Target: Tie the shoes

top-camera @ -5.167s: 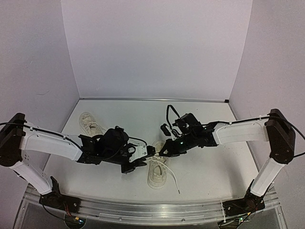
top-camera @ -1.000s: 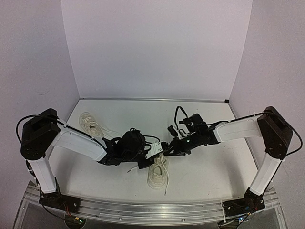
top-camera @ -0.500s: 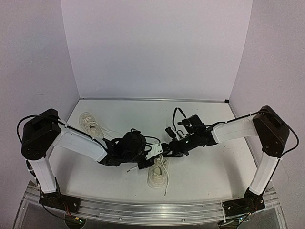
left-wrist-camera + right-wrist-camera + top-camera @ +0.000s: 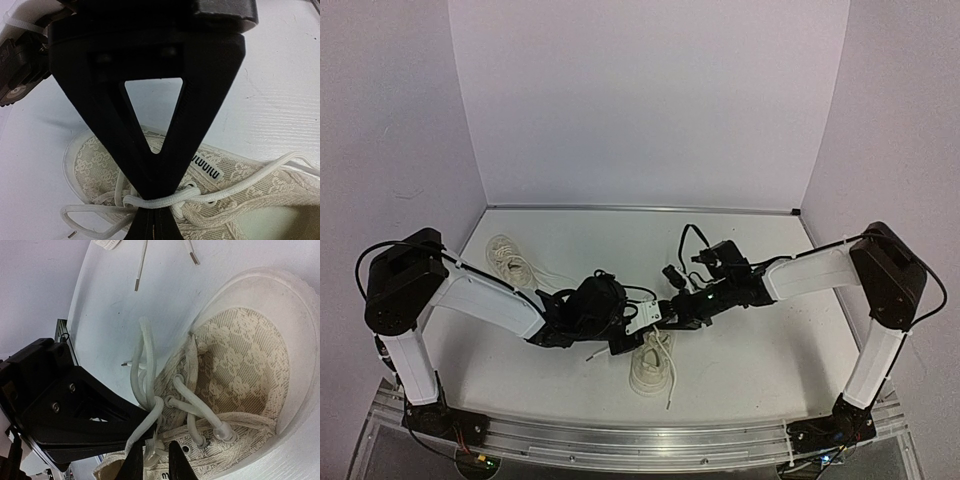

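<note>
One cream shoe lies near the table's front, toe away from me; it also shows in the left wrist view and the right wrist view. Both grippers meet over its laced top. My left gripper is shut, holding a loop of white lace; another strand is wound across its closed fingers. My right gripper is pinched on a piece of lace beside the left gripper's tip. The second shoe lies at the back left, untouched.
A loose lace end trails toward the front edge and another lies to the shoe's left. Two lace tips rest on the table beyond the shoe. White walls close the back and sides.
Since five seconds ago both grippers have come down closer together over the near shoe. In the last second the right gripper shifted slightly left; the left barely moved.
</note>
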Tool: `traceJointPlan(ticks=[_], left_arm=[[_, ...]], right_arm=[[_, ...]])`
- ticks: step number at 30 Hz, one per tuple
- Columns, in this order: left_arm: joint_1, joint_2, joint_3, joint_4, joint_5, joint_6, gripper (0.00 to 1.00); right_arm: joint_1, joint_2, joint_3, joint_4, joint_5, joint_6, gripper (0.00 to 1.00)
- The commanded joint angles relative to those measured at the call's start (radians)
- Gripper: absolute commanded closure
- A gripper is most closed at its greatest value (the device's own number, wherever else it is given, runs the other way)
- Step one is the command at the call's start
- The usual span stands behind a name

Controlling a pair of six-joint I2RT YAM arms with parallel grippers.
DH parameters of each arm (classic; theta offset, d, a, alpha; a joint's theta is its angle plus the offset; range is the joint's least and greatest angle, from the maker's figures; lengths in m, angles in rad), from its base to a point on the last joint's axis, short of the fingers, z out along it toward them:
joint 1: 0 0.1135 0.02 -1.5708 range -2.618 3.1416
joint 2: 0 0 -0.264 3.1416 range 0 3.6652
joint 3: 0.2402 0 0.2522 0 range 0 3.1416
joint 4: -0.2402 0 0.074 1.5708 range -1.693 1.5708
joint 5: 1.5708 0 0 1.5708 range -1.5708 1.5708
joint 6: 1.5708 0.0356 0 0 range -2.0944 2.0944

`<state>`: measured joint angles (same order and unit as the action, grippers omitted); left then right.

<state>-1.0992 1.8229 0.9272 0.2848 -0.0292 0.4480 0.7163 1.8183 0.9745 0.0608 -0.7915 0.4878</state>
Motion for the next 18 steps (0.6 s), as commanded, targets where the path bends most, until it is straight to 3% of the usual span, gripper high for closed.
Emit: traceJointPlan(ticks=[1, 14, 18], left_arm=[[-0.004, 0.013, 0.025, -0.011, -0.003, 0.009, 1.00], [-0.005, 0.007, 0.013, 0.022, 0.000, 0.004, 1.00], [-0.005, 0.006, 0.010, 0.034, -0.002, 0.005, 1.00]], right_arm=[[0.014, 0.023, 0.031, 0.038, -0.020, 0.003, 0.83], [0.020, 0.049, 0.038, 0.071, -0.058, 0.021, 0.81], [0.020, 0.050, 0.035, 0.083, -0.074, 0.027, 0.85]])
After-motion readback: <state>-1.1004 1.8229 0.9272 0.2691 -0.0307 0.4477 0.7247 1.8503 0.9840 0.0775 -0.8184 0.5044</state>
